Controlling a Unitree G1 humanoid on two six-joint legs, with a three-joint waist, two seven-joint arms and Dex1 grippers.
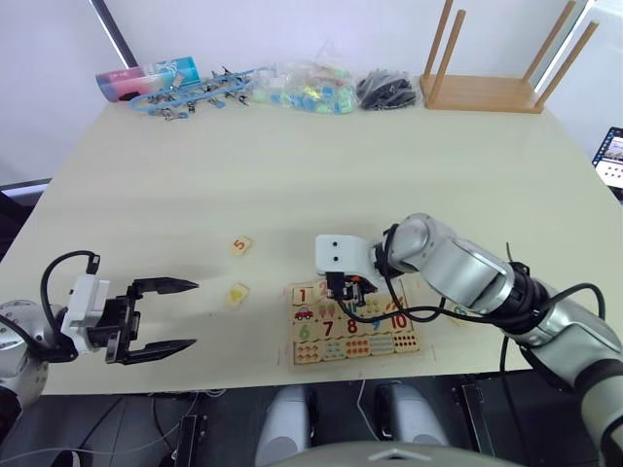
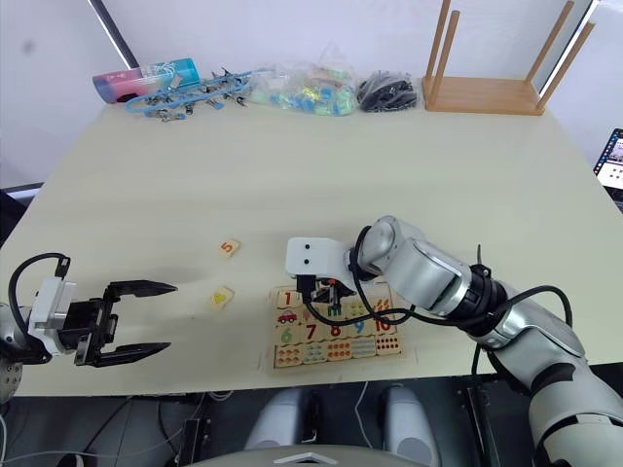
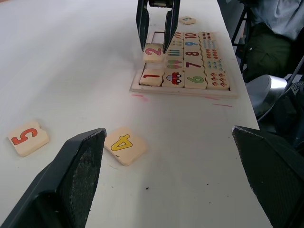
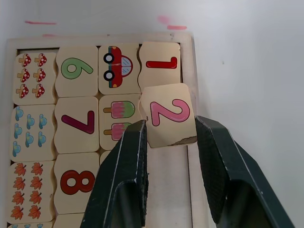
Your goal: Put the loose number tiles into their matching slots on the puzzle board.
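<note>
I see my right gripper pinching the 2 tile over the puzzle board, tilted beside the seated 1 tile; my left gripper hovers wide open, empty — the 4 tile and 5 tile lie loose on the table.

a pink 2 is printed on the pale-wood tile, a red 1 on the tile beside it, a yellow 4 and an orange-red 5 on tiles lying on the cream tabletop.
</note>
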